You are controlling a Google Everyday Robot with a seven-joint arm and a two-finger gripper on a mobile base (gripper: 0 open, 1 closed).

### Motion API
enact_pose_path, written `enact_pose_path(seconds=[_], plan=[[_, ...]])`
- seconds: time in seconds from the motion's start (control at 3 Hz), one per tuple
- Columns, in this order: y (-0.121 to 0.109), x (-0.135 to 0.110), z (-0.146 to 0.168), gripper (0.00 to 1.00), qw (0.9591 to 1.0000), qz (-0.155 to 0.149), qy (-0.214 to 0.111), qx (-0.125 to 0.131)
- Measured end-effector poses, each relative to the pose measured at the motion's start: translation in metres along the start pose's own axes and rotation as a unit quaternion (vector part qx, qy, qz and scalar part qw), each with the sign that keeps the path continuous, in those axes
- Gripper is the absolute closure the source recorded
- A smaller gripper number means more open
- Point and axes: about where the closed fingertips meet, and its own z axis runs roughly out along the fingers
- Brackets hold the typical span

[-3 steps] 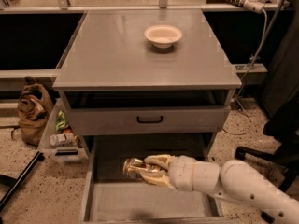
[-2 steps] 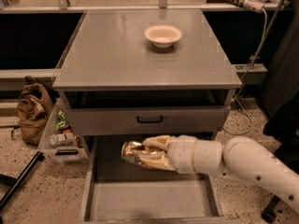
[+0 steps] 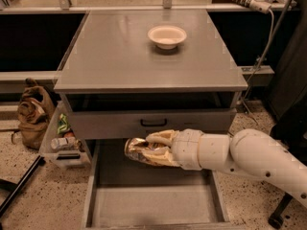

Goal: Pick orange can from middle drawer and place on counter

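The orange can (image 3: 138, 150), shiny golden-brown and crumpled, lies sideways in my gripper (image 3: 154, 150), whose cream fingers (image 3: 162, 138) are shut around it. I hold it in the air above the open drawer (image 3: 148, 202), just below the grey drawer front with a black handle (image 3: 153, 123). My white arm (image 3: 249, 157) reaches in from the right. The grey counter (image 3: 120, 56) lies above and behind the can.
A white bowl (image 3: 167, 35) sits on the counter towards the back. A brown bag (image 3: 32, 114) and a clear bin of packets (image 3: 60, 143) stand on the floor left of the cabinet. A black chair base (image 3: 280, 214) is at the lower right.
My gripper has lifted the can up out of the drawer and moved it a little left. It now sits level with the bottom of the drawer front.
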Motion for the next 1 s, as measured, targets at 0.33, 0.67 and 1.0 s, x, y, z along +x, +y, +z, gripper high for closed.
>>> enact_pose_path(seconds=[0.33,0.67,1.0], plan=[[-0.016,-0.042,-0.014,1.00,0.9996,-0.028,0.001,-0.003],[-0.043,-0.125,-0.039,1.00,0.9971,-0.075,-0.010,-0.006],[-0.080,-0.188,-0.052,1.00,0.9911,-0.133,-0.009,-0.006]])
